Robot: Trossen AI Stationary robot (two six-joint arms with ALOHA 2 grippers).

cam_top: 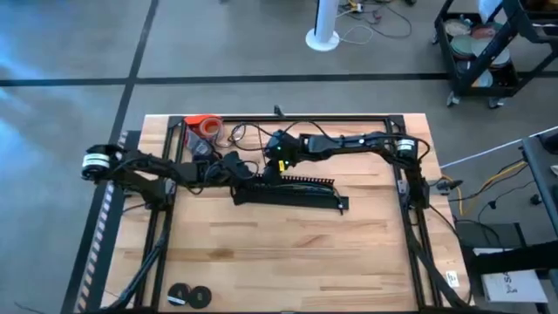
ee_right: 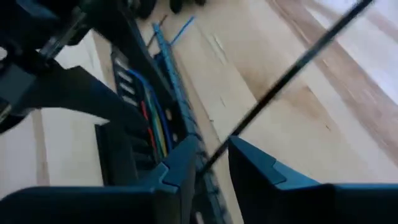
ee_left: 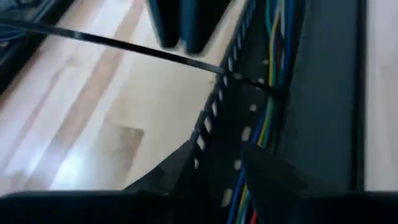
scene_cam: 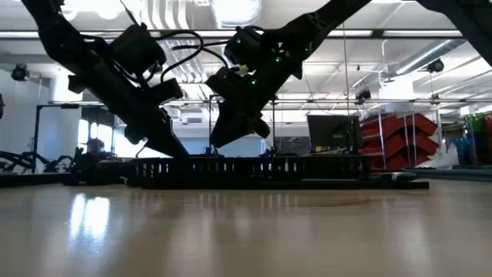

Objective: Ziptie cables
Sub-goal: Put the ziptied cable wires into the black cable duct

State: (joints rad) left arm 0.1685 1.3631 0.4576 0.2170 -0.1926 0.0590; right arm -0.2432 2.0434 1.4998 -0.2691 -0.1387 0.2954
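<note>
Slotted bar [cam_top: 292, 194]: one, the landmark, near table [cam_top: 288, 262] centre.
Cables [ee_left: 268, 93]: one multicoloured bundle lying inside the bar's channel.
Zip tie [ee_right: 292, 68]: one thin black strap, crossing the bar's comb edge.
Left gripper [ee_left: 217, 171]: at the bar's left end, fingers parted over the cables.
Right gripper [ee_right: 211, 158]: just behind the bar, fingers parted around the strap.
Open room: bare wood in front of the bar.

Pale wood-plank counter [cam_top: 288, 253] stands on a grey concrete floor [cam_top: 70, 52] marked with dark lines; a white pedestal base [cam_top: 322, 38] sits at 12 o'clock and a black wheeled cart [cam_top: 484, 52] at 2 o'clock. The level view shows ceiling strip lights [scene_cam: 184, 35], a dark monitor [scene_cam: 332, 132], and red storage bins [scene_cam: 400, 138] at 3 o'clock.
</note>
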